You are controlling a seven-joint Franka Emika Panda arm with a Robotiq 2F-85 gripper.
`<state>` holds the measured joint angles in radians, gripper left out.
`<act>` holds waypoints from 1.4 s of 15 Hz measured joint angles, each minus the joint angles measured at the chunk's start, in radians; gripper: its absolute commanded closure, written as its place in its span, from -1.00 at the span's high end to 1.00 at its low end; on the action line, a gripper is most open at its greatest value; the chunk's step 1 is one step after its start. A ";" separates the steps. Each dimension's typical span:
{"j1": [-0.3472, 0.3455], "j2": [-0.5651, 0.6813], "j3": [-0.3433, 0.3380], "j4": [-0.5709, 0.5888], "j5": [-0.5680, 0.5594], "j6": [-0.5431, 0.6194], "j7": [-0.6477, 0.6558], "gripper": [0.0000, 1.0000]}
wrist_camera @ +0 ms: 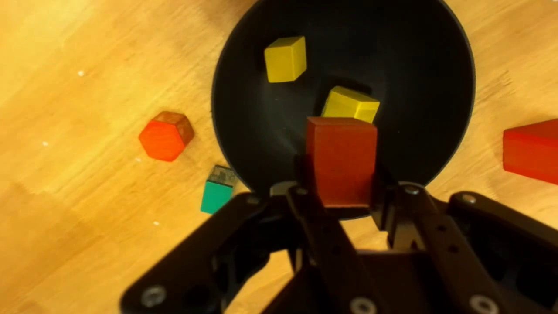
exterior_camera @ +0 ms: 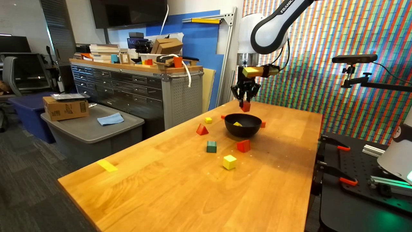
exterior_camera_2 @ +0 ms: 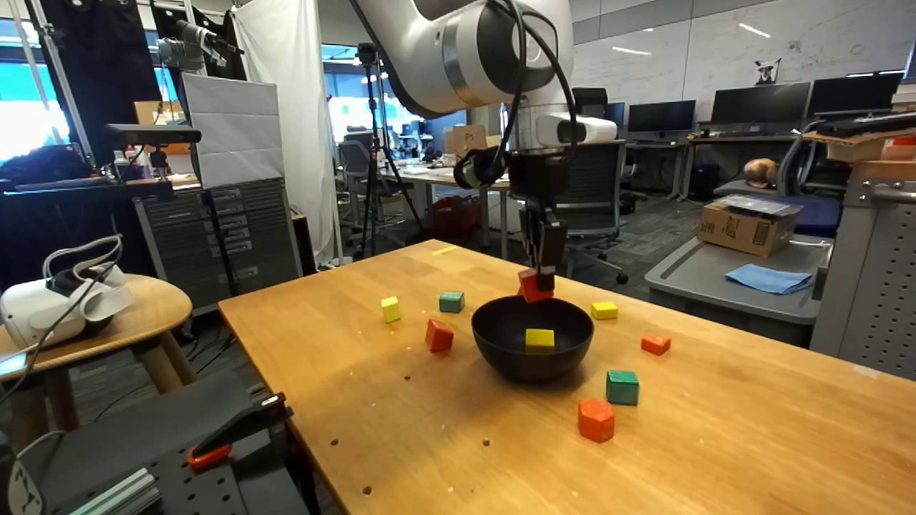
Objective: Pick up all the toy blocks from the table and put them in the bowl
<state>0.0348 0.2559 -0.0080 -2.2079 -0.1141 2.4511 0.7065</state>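
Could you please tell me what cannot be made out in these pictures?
Wrist view: part of a yellow angular block, hidden by the held red rectangular block.
Wrist view: the full shape of a red angular block, cut off by the right edge.
In an exterior view: the inside of the round black bowl, mostly hidden by its near wall.
In an exterior view: print on the brown cardboard box, too small to read.

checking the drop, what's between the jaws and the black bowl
A red block, gripped by the jaws; in an exterior view it shows above the bowl.
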 measured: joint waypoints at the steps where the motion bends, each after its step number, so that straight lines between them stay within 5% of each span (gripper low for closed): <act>1: 0.005 0.030 0.000 0.026 0.019 0.000 -0.001 0.15; 2: 0.009 0.054 0.000 0.047 0.036 -0.001 -0.001 0.27; 3: 0.012 0.072 0.000 0.064 0.049 -0.003 -0.002 -0.06; 5: 0.016 0.087 -0.001 0.082 0.062 -0.007 -0.003 0.24; 6: 0.016 0.088 -0.001 0.086 0.063 -0.009 -0.003 0.78; 9: 0.021 0.088 -0.006 0.083 0.063 -0.009 -0.004 0.98; 15: 0.058 -0.050 -0.025 -0.051 -0.063 -0.033 -0.049 1.00; 21: 0.060 -0.338 0.003 -0.285 -0.050 -0.107 -0.313 1.00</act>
<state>0.0946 -0.0819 -0.0055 -2.4925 -0.1639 2.3437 0.3933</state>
